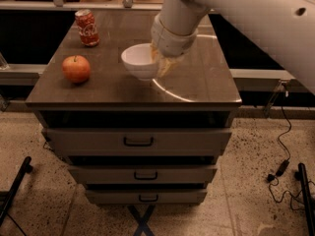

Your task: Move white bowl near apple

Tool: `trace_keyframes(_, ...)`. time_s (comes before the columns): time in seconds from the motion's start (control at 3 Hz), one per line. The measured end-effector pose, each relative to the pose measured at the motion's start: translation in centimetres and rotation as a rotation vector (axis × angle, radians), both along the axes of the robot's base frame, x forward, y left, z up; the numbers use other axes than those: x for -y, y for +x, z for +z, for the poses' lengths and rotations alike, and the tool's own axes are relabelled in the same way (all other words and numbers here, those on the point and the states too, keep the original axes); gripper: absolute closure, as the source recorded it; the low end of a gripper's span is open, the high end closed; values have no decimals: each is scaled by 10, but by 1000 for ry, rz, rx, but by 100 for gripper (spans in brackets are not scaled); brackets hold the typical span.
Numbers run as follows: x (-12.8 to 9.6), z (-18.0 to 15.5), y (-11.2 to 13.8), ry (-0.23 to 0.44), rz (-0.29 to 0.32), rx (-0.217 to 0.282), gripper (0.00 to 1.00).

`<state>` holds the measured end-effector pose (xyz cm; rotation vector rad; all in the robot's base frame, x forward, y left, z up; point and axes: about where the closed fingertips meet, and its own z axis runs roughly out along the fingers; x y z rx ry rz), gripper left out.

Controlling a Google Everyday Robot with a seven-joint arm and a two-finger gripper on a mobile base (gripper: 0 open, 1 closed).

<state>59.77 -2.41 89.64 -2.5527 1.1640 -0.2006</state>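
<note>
The white bowl (139,61) hangs just above the dark cabinet top (113,90), near its middle. My gripper (161,64) is shut on the bowl's right rim and holds it lifted and slightly tilted. The white arm comes down from the upper right and hides the bowl's right side. The red-orange apple (76,69) sits on the top near the left front edge, about a bowl's width to the left of the bowl.
A red soda can (87,27) stands at the back left of the top. A curved light reflection lies on the top to the right of the bowl. Drawers sit below the front edge. Cables lie on the floor at the right.
</note>
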Motion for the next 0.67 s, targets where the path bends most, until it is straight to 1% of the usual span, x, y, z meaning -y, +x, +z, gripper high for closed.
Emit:
trace_keyframes(0.33, -31, -13, 10, 63, 40, 0, 100)
trace_keyframes(0.67, -65, -32, 24, 115, 90, 17, 100)
